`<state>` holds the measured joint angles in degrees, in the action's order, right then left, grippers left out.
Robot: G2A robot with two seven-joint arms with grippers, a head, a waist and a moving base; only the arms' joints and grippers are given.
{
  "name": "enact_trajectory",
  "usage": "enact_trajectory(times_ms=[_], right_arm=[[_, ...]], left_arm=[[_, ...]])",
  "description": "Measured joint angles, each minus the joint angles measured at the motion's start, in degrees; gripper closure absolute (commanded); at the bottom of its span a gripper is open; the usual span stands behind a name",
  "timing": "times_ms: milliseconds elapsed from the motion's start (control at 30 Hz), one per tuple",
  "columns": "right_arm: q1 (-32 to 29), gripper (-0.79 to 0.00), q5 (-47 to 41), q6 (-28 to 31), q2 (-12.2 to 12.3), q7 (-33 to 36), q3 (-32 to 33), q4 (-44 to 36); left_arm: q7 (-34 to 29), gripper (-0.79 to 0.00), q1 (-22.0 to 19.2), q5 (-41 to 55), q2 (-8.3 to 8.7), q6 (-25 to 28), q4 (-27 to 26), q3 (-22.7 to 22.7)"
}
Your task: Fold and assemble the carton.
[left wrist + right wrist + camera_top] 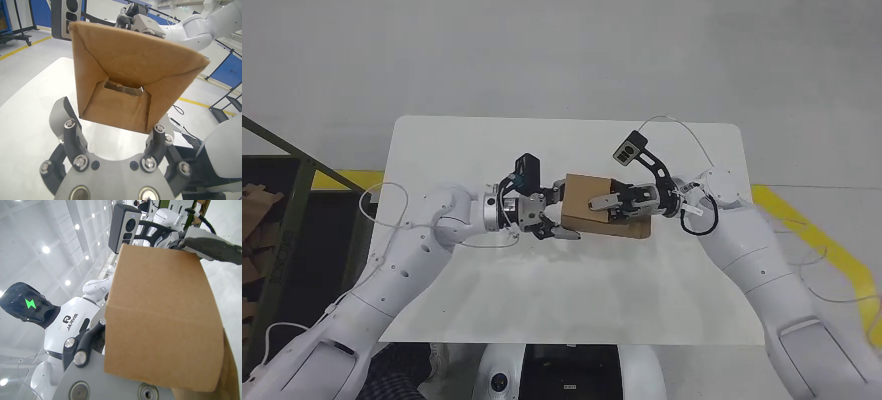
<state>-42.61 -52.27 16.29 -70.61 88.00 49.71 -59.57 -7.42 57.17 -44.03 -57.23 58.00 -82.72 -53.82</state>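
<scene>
Brown carton (580,194) is hanging over the middle of the white table (542,290), the right gripper (604,203) clamping its end while the left gripper (558,214) is sitting spread wide opposite.

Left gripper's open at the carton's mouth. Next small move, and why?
Probably ease the left gripper into the open carton and press its inner flaps flat: they leave a gap, the jaws stand open, and the right gripper holds the far side.
</scene>
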Motion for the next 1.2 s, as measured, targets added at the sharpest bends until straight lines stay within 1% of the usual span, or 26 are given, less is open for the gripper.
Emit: enact_trajectory(times_ms=[67,167,233,300,333,367,400,433,467,500,533,567,767,1033,1200], right_arm=[[0.0,0.0,-0.1,0.0,0.0,0.0,0.0,0.0],[0.0,0.0,-0.2,0.0,0.0,0.0,0.0,0.0],[-0.1,0.0,-0.3,0.0,-0.1,0.0,0.0,0.1],[-0.1,0.0,-0.3,0.0,-0.1,0.0,0.0,0.1],[-0.1,0.0,-0.3,0.0,-0.1,0.0,0.0,0.1],[-0.1,-0.009,-0.3,0.0,-0.1,0.0,0.0,0.2],[-0.1,-0.068,-0.3,0.0,-0.1,0.0,0.0,0.2],[-0.1,-0.169,-0.3,0.0,-0.1,0.0,0.0,0.2],[-0.1,-0.231,-0.3,0.0,-0.2,0.0,0.1,0.3],[-0.1,-0.268,-0.3,0.0,-0.2,0.0,0.1,0.3],[-0.1,-0.292,-0.4,0.0,-0.2,0.0,0.2,0.3],[-0.2,-0.302,-0.4,0.0,-0.2,0.0,0.2,0.4],[-0.3,-0.296,-0.5,0.0,-0.4,0.0,0.4,0.5],[-0.5,-0.317,-0.4,0.0,-0.5,0.0,0.8,0.4],[-0.7,-0.314,0.5,0.0,-0.4,0.0,1.2,-0.1]], left_arm=[[-0.2,-0.646,0.1,0.3,0.1,0.0,0.0,0.0],[-0.5,-0.656,0.2,0.8,0.22,0.0,0.0,0.1],[-0.7,-0.619,0.3,1.1,0.28,0.0,-0.1,0.2],[-0.9,-0.57,0.3,1.5,0.35,0.0,-0.1,0.3],[-1.0,-0.533,0.3,1.6,0.37,0.0,-0.1,0.3],[-1.1,-0.517,0.3,1.7,0.4,0.0,-0.1,0.3],[-1.2,-0.505,0.3,1.8,0.42,0.0,-0.1,0.4],[-1.3,-0.505,0.3,1.9,0.44,0.0,-0.1,0.4],[-1.3,-0.483,0.3,2.1,0.46,0.0,-0.1,0.4],[-1.4,-0.419,0.3,2.2,0.48,0.0,-0.1,0.4],[-1.5,-0.4,0.3,2.4,0.49,0.0,0.0,0.5],[-1.6,-0.4,0.3,2.6,0.51,0.0,0.0,0.5],[-2.4,-0.385,0.1,3.6,0.56,0.0,0.3,0.7],[-3.4,-0.385,-0.1,4.7,0.58,0.0,0.6,0.9],[-4.8,-0.363,-0.2,5.6,0.63,0.0,0.8,1.0]])
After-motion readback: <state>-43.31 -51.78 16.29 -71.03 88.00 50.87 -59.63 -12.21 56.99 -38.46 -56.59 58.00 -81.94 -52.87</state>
